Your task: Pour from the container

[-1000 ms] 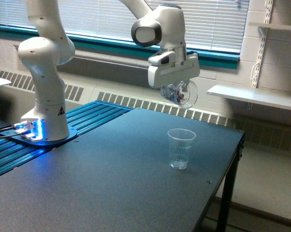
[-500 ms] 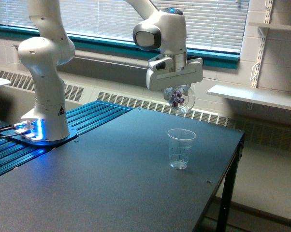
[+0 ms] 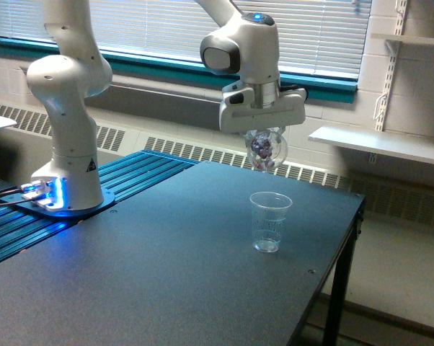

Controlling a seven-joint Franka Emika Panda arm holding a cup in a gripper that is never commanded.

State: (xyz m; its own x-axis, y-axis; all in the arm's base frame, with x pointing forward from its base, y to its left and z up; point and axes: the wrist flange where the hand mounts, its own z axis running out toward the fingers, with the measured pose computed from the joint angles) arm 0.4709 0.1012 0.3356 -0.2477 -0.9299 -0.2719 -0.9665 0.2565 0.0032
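My gripper [image 3: 266,138] is shut on the container [image 3: 266,150], a clear plastic cup tipped steeply with its mouth turned down and toward the camera. Small purple and pale pieces show inside it. It hangs in the air above the table, a little behind and above the marked clear cup [image 3: 269,221], which stands upright on the dark table [image 3: 166,267]. The fingers are mostly hidden behind the white gripper body.
The arm's base [image 3: 64,184] stands at the exterior view's left on a blue ribbed platform [image 3: 94,216]. The table's right edge [image 3: 343,252] drops off close to the marked cup. A white shelf [image 3: 375,144] juts from the wall behind.
The gripper has rotated the container, swinging it from tilted rightward to hanging mouth-down and more centred over the marked cup. The marked cup has stayed put.
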